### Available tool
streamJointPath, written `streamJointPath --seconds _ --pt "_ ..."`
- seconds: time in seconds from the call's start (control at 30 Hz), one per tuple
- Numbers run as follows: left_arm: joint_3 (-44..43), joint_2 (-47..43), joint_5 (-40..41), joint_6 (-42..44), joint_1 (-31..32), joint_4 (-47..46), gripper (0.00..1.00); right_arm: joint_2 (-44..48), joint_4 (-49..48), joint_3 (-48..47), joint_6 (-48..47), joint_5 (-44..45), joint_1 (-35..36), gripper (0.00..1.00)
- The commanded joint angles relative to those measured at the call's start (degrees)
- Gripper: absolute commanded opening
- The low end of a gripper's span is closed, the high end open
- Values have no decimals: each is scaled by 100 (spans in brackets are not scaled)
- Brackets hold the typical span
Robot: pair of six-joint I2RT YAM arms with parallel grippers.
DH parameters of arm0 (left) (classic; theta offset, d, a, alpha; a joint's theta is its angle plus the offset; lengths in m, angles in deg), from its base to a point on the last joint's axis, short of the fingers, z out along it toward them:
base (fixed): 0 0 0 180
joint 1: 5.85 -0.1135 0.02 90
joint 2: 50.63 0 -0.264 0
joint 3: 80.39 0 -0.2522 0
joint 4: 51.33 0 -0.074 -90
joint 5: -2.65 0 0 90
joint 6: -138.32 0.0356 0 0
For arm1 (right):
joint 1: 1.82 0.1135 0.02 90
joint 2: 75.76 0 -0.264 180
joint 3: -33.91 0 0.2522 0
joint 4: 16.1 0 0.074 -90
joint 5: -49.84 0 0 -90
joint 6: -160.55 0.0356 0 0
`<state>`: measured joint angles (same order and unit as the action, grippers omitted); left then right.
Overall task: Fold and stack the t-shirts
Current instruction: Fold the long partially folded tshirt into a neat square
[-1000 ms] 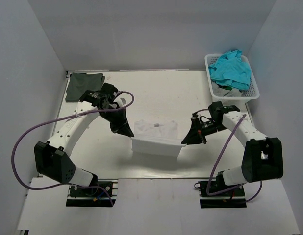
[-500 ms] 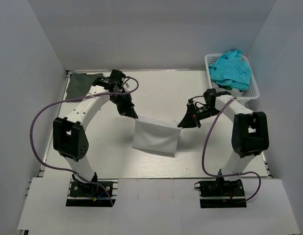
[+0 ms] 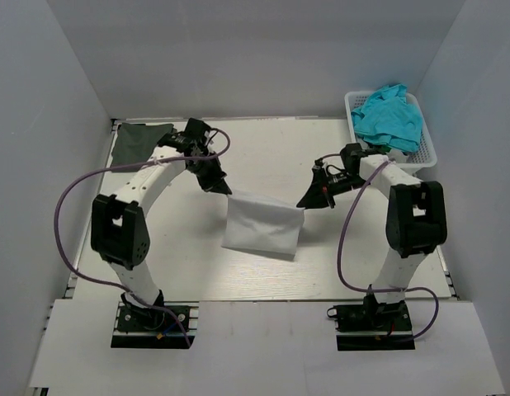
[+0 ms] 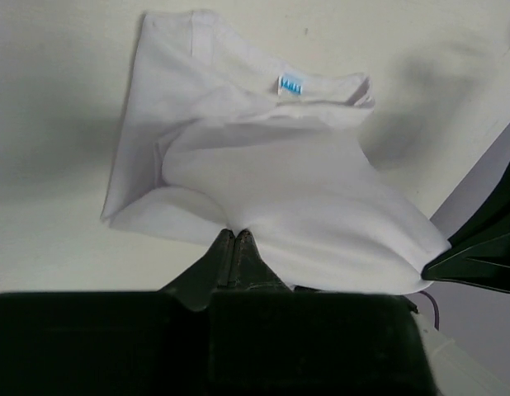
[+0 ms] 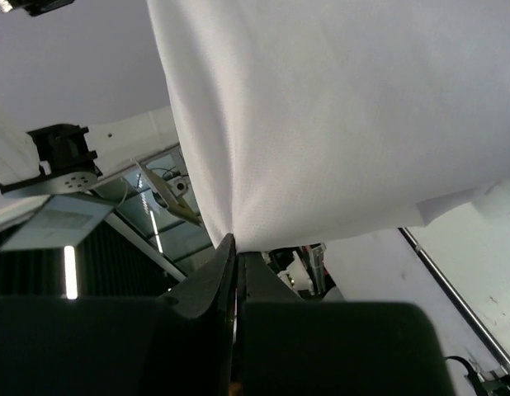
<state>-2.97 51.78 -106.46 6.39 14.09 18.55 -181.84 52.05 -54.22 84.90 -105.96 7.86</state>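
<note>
White cotton fills the middle of the scene: the white t-shirt [image 3: 263, 227] is stretched between the two arms just to the 6 o'clock side of the centre of the counter [image 3: 263, 153]. The left tool [image 3: 224, 192] pinches the shirt's corner at 10 o'clock, its fingers pressed together with the cloth caught between the tips. The right tool [image 3: 304, 204] grips the corner at 2 o'clock in the same way, fingers closed tight on a pinch of fabric. The edge between the two tools runs nearly straight, and the rest of the cloth falls away toward 6 o'clock in a smooth sheet.

From the left wrist the lower layer shows – the collar end lies flat on the counter, and the small neck label [image 4: 291, 84] with blue print faces up at 12 o'clock in that view. The lifted layer sags in soft folds above it.

The dark olive t-shirt [image 3: 138, 142] lies folded flat in the counter's 10 o'clock corner, well apart from the white one. At 2 o'clock a white basket [image 3: 428, 155] sits by the wall – a crumpled teal cloth [image 3: 389, 117] heaps over its rim.
</note>
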Motion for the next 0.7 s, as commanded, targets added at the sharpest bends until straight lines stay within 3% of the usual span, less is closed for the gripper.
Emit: streamJointPath --seconds 0.0,0.17,0.37,0.53,0.67 --pt "381 -967 198 -61 -52 223 0 806 432 351 -397 -388 0 0" --pt "1505 -2353 259 -219 9 513 0 1720 598 1134 -687 -732 140 0" --pt "2656 -3402 31 -412 62 505 0 2232 521 2100 -1022 -1207 342 0" --pt "2826 -3711 30 -526 62 339 0 2180 528 2602 -1171 -1514 483 0" --pt "2678 -3562 83 -526 62 163 0 2004 704 2428 -1400 -1655 466 0"
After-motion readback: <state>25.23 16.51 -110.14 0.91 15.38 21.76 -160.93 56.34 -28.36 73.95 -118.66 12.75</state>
